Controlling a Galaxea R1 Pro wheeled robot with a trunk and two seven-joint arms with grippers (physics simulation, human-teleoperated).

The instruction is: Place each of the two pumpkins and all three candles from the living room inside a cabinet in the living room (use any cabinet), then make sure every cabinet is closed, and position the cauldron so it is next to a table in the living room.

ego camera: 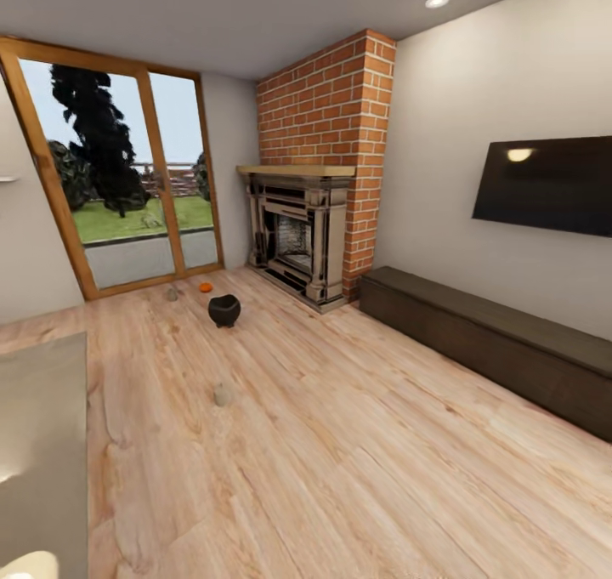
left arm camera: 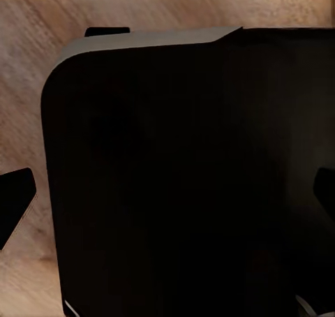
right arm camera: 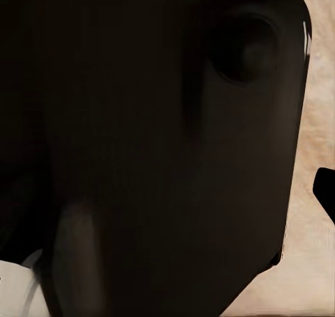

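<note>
Out on the bare wood floor (ego camera: 357, 443), between the glass doors and the brick fireplace (ego camera: 306, 239), sits the cauldron (ego camera: 224, 309) — upright, round-bellied, mouth open to the ceiling. It looks heavy and rigid to me, and that smooth belly would likely slip; the rim seems the surest place to pinch it. Just beyond it lie one orange pumpkin (ego camera: 205, 287) and a grey candle (ego camera: 172, 293), near each other; another candle (ego camera: 223, 394) rests alone, nearer me. These small pieces should be light and hard, the pumpkin's ribs offering purchase, the candle best taken across its sides. The long dark cabinet (ego camera: 501, 349) runs under the television, fronts flush. The glass table (ego camera: 42, 443) edges in at the left. The claws — I cannot tell whether either is open or closed.
</note>
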